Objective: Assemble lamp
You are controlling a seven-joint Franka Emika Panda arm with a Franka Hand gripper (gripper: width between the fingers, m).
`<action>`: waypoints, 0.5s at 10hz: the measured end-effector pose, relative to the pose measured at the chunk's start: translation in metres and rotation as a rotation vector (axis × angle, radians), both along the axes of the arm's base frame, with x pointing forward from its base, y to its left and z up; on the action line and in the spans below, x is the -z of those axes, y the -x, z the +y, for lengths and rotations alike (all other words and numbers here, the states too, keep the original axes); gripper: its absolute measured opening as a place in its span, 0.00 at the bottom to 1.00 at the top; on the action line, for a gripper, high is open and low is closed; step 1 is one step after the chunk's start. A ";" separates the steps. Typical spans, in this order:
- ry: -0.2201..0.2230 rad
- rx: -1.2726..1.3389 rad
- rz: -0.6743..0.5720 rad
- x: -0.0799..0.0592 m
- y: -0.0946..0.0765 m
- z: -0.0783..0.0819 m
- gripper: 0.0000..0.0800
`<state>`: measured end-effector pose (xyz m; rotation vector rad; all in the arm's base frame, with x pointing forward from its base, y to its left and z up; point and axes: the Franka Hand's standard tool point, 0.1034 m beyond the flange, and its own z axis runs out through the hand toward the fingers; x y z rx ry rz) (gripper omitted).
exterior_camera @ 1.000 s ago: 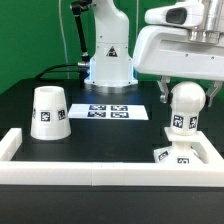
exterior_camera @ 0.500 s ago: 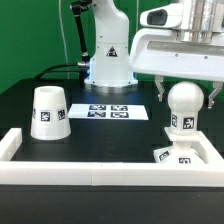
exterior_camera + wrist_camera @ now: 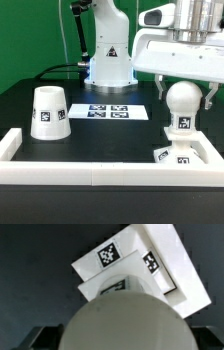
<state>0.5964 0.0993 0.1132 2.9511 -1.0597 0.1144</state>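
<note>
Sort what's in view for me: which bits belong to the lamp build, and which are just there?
Job parts: bulb between the fingers of the gripper, base under it, shade.

Just there: marker board, white border along the table edge.

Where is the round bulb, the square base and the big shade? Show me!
bulb (image 3: pixel 181 97), exterior view, on its round ball.
base (image 3: pixel 181 158), exterior view, on its top face under the bulb.
shade (image 3: pixel 48 110), exterior view, on its side wall.
</note>
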 end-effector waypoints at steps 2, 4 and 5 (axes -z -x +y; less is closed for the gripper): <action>-0.033 0.185 0.003 0.000 0.001 0.000 0.72; -0.070 0.377 0.015 0.002 0.003 -0.002 0.72; -0.071 0.400 0.015 0.002 0.003 -0.002 0.72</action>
